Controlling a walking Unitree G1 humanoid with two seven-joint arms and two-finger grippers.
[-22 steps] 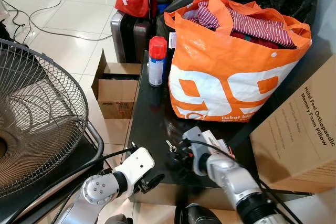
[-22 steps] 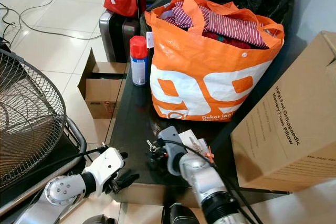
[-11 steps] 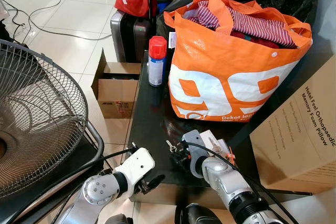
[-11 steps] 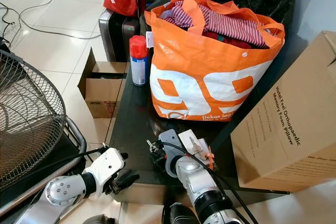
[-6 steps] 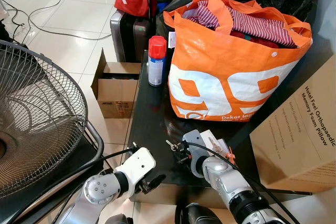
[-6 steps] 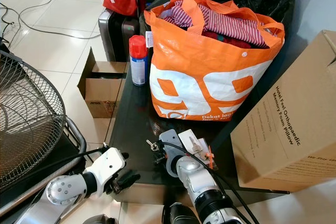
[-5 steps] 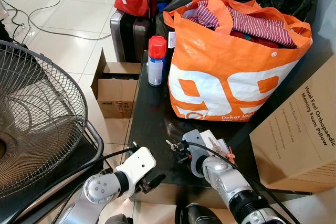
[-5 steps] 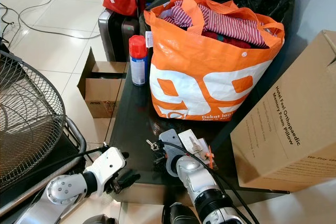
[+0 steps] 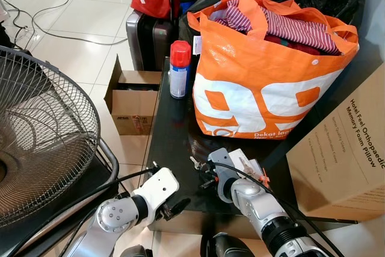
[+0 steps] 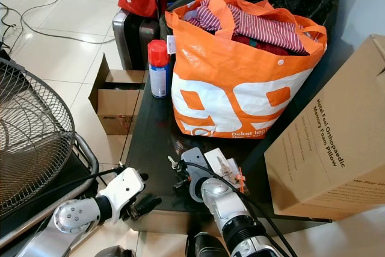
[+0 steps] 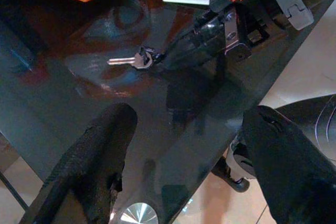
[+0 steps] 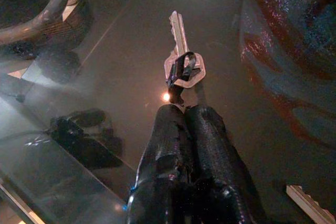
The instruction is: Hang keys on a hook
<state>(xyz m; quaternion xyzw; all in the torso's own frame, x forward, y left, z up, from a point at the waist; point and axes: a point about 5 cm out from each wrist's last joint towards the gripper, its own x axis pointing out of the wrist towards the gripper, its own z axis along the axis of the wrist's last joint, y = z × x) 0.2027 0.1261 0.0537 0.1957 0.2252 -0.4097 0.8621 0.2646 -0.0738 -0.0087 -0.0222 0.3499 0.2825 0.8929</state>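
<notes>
Fingers pressed together on the right tool (image 12: 181, 109), and the black loop of the key (image 12: 180, 51) is pinched right at their tips. The silver key lies flat on the dark glass worktop (image 9: 171, 130), blade pointing away from the tool, its head just past the fingertips. From the head cameras the same key (image 9: 194, 163) sits near the worktop's front edge, at the end of the right arm, which reaches in low from the near side.

Left tool (image 11: 184, 156) now: its two black fingers (image 11: 92, 161) are spread wide, hovering just off the worktop's front corner and looking across at the key (image 11: 131, 61) and the right tool's fingers beside it (nothing between them). In the left eye view the left tool (image 9: 168, 207) hangs above the worktop's near edge.

Just beside the right arm, a small white card (image 9: 243, 162) with an orange tag rests on the glass. Further back on the worktop stands a big orange bag (image 9: 264, 70) stuffed with striped clothes, and a red-capped spray can (image 9: 179, 69) is upright just to its left. A brown cardboard box (image 9: 346, 148) leans at the right; a fan (image 9: 42, 130) stands at the left, with an open carton (image 9: 133, 103) on the tiled floor between fan and worktop.
</notes>
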